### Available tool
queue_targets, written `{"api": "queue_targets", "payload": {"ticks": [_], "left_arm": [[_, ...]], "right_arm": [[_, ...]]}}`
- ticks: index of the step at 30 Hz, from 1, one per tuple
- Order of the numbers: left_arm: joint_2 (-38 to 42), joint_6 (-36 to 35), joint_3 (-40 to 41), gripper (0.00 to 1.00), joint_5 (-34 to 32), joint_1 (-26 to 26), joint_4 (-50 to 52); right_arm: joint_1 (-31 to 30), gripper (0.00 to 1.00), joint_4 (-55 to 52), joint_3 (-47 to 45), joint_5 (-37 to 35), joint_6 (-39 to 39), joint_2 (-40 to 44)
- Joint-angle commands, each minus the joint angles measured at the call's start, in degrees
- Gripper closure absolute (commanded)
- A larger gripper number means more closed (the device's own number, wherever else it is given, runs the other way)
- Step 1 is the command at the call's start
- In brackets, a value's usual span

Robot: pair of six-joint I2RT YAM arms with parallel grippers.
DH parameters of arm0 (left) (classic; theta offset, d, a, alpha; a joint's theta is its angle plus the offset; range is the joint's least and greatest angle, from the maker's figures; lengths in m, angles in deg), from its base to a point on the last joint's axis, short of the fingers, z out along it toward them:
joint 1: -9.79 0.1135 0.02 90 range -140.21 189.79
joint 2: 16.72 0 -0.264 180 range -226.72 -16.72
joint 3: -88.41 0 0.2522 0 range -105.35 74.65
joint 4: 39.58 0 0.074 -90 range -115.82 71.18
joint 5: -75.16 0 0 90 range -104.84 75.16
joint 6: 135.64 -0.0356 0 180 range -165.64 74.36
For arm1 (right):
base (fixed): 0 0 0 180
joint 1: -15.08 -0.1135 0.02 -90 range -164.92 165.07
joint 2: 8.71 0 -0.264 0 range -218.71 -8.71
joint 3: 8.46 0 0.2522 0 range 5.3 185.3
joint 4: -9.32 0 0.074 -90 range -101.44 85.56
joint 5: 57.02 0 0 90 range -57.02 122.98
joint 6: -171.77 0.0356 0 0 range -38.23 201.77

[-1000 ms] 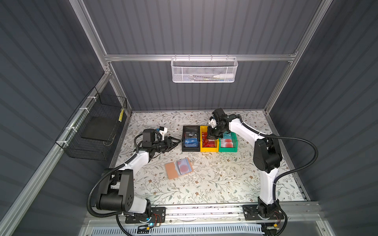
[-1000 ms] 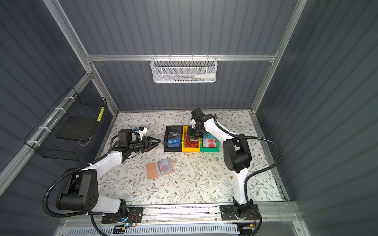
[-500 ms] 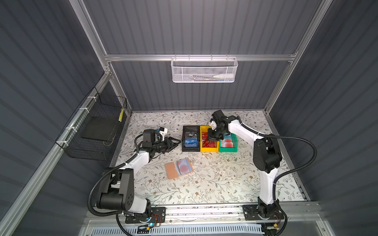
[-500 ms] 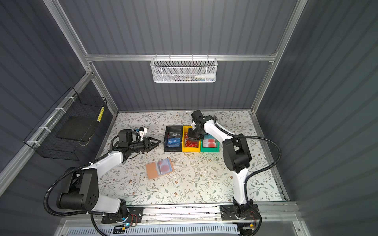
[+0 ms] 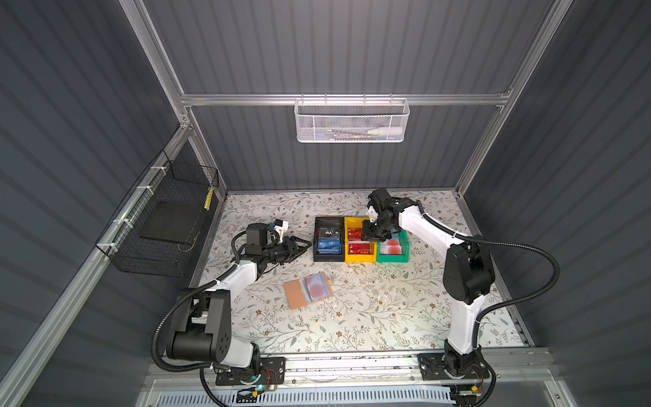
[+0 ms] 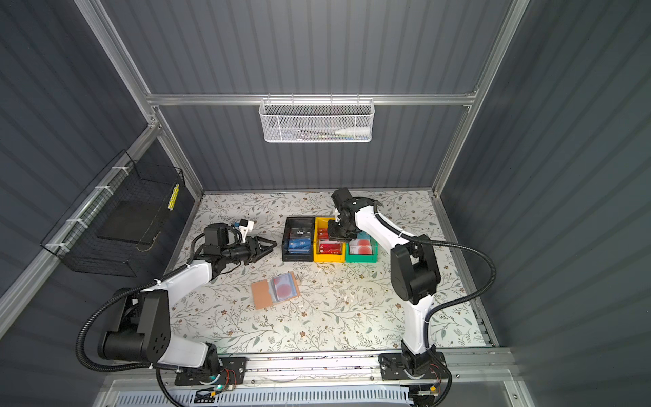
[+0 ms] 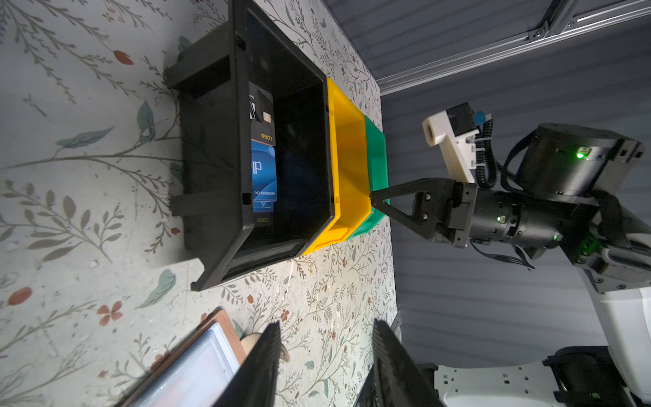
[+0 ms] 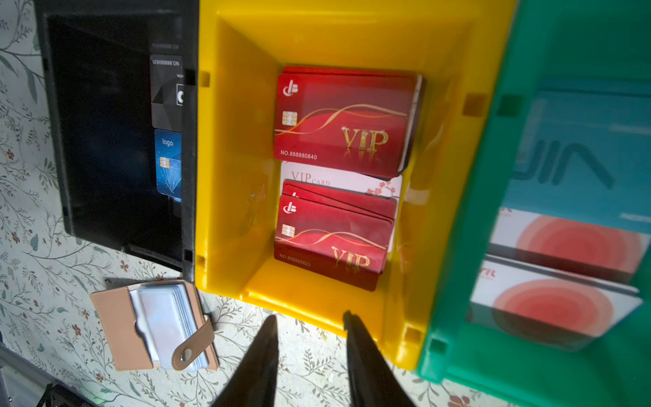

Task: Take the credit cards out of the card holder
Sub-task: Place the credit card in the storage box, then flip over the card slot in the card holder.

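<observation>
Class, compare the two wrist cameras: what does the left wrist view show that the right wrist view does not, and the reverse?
Only the left wrist view shows the right gripper from outside. Only the right wrist view shows the red cards lying in the yellow bin and the red-circle cards in the green bin. Both show the black bin, its blue card and the card holder.

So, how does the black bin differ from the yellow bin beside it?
The black bin holds a black card and a blue card; the yellow bin holds two stacks of red cards with a white card showing between them. The left gripper points at the black bin from the side; the right gripper hangs above the yellow bin. Both bins are open-topped and stand side by side.
</observation>
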Motion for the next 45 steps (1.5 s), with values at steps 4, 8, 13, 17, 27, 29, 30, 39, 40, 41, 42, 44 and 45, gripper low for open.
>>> {"api": "queue_targets", "payload": {"ticks": [4,8,13,17,27,29,30,39,40,41,42,44,45], "left_arm": [[0.39,1.12,2.92,0.55,0.38,0.41,1.21],[1.44,3.05,6.77,0.54,0.48,0.41,1.48],[3.52,3.54,10.75,0.54,-0.13,0.4,4.34],[4.8,2.88,12.89,0.59,-1.22,0.35,7.04],[5.68,0.96,14.8,0.77,-3.46,0.35,11.01],[5.82,-0.02,14.77,0.79,-3.92,0.35,12.81],[6.0,-0.28,14.81,0.79,-4.33,0.35,13.34],[4.63,-3.42,15.04,0.87,-7.16,0.35,16.6],[3.69,-3.54,14.97,0.88,-7.27,0.34,16.22],[2.72,-3.6,14.98,0.89,-7.11,0.35,15.61],[1.98,-3.57,15.02,0.9,-6.92,0.35,14.97],[0.44,-3.51,14.96,0.91,-6.84,0.35,14.07],[0.04,-3.56,14.99,0.91,-6.83,0.35,13.76]], "right_arm": [[-1.11,0.64,-0.57,-2.35,0.79,-4.25,3.99],[-3.92,0.65,-0.89,-3.5,7.92,-10.88,4.91],[-9.52,0.66,-3.09,-3.22,15.61,-16.35,3.7],[-12.68,0.68,-2.78,-2.8,20.77,-17.49,1.06],[-16.84,0.76,-2.23,2.98,25.78,-15.91,-7.37],[-17.52,0.76,-2.82,4.35,26.06,-15.89,-9.27],[-17.83,0.76,-3.1,4.65,25.74,-15.86,-9.93],[-18.34,0.76,-4.13,5.73,24.78,-14.9,-14.34],[-18.39,0.76,-4.4,5.86,24.69,-14.99,-14.81],[-18.35,0.76,-4.55,5.86,24.64,-15.03,-15.19],[-18.38,0.76,-4.62,5.9,24.44,-14.99,-15.55],[-18.37,0.76,-4.82,5.81,24.08,-15.13,-16.22],[-18.34,0.76,-4.8,5.77,24.0,-15.16,-16.42]]}}
